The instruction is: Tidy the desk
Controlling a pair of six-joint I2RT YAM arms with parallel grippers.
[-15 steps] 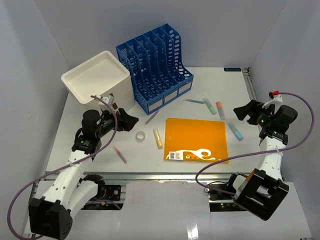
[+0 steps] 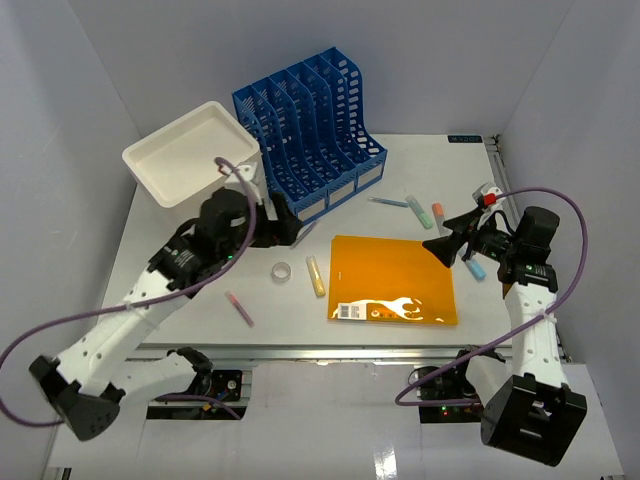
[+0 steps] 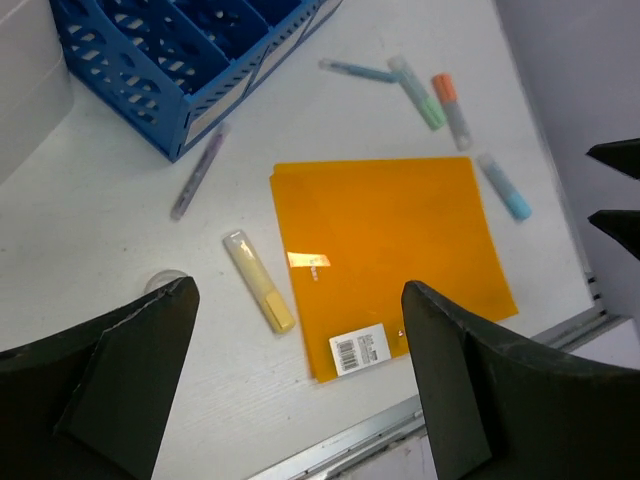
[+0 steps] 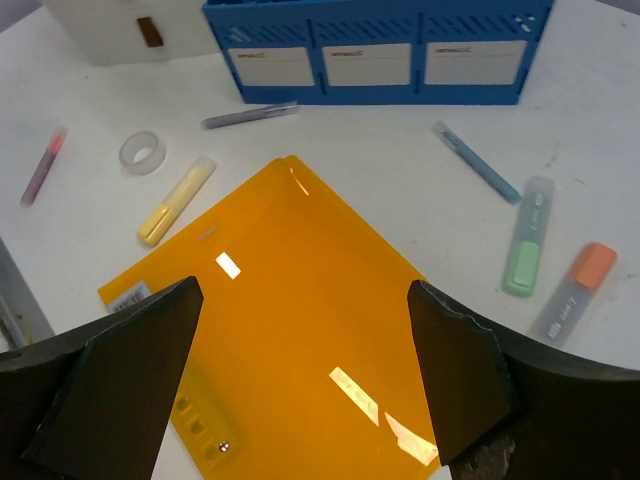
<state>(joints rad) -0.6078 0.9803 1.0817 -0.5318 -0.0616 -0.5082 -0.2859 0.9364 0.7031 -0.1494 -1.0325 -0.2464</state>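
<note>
Below both arms spreads the bench (image 2: 290, 310), its orange folder (image 2: 393, 278) lying long side left-to-right between them. The right end effector (image 2: 440, 246), jaws wide and empty, hovers at the folder's far right corner. The left end effector (image 2: 285, 230), equally spread and empty, hangs farther off by the blue file rack (image 2: 310, 130).

In the left wrist view the tape roll (image 3: 168, 279) is half hidden behind a finger of the left gripper (image 3: 298, 288) and the blue file rack (image 3: 170, 60) is cut off by the top edge — overhead, the blue highlighter (image 2: 477, 268) is partly covered by the right gripper (image 2: 447, 243), and the label print on the orange folder (image 2: 395, 265) is too small to be read.
</note>
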